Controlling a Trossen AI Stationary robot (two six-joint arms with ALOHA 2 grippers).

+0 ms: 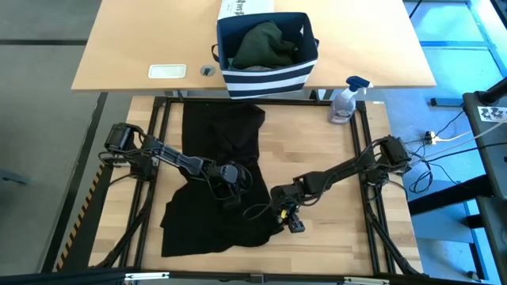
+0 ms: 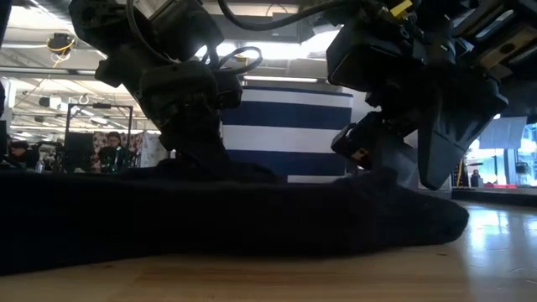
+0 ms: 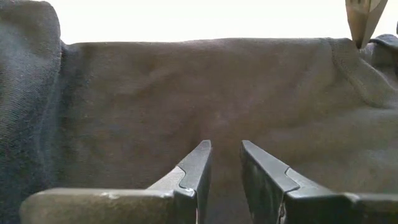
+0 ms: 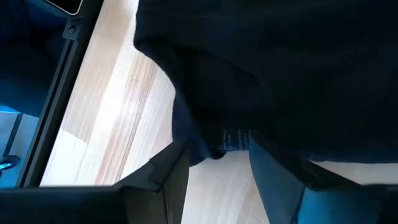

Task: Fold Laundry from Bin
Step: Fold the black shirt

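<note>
My left arm reaches in from the table's left edge, elbow bent, its wrist dropped over the middle of the black garment [image 1: 218, 178]; the left gripper [image 1: 230, 198] points down into the cloth, and in its wrist view the two fingers [image 3: 198, 168] stand a narrow gap apart with dark fabric filling everything ahead of them; I see cloth between and beyond the tips, but I cannot tell whether they are pinching a fold or only pressing on it. My right arm comes in from the right edge, forearm stretched low across the wood toward the garment's lower right corner; the right gripper [image 1: 290, 220] sits at the hem where cloth meets bare table [image 1: 333, 190]; in its wrist view the fingers [image 4: 171, 177] are parted, and a rounded lip of the black garment [image 4: 211, 140] hangs down between them, not squeezed on either side that I can see. The garment lies spread flat on the wooden table, a narrower part toward the bin [image 1: 268, 75] and a wider part toward the near edge, rumpled around both grippers. The bin stands on the far desk [image 1: 135, 39] with dark green laundry [image 1: 265, 43] heaped inside; a spray bottle [image 1: 345, 101] stands just beside the table's far right corner.
</note>
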